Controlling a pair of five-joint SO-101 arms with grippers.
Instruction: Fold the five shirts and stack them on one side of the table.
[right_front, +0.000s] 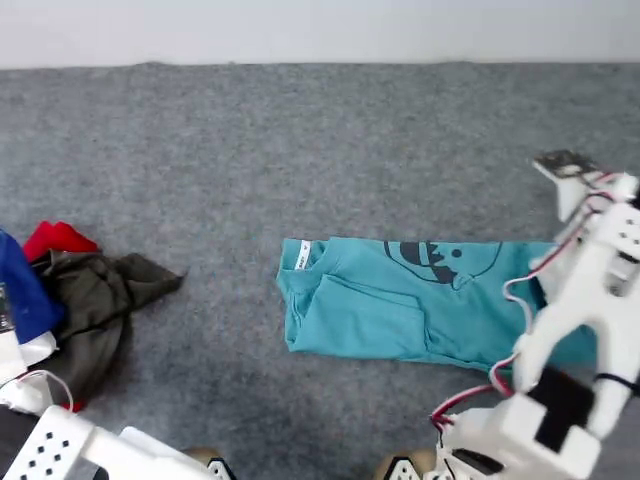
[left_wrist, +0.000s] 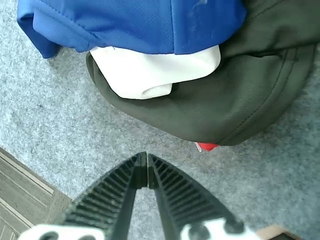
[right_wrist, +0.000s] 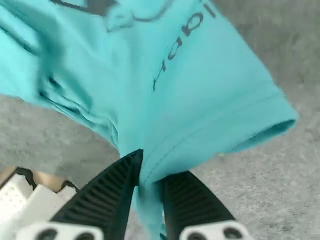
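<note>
A teal shirt lies partly folded on the grey table, right of centre, its collar toward the left. My right gripper is shut on a fold of the teal shirt near its hem, and the cloth hangs lifted from the fingers. At the table's left edge is a pile: a blue shirt, a white shirt, a dark olive shirt and a sliver of a red shirt. My left gripper is shut and holds nothing, a short way from the olive shirt.
The right arm stands over the teal shirt's right end, hiding it. The left arm's base sits at the front left corner. The table's edge runs close beside the left gripper. The pile sprawls at the far left.
</note>
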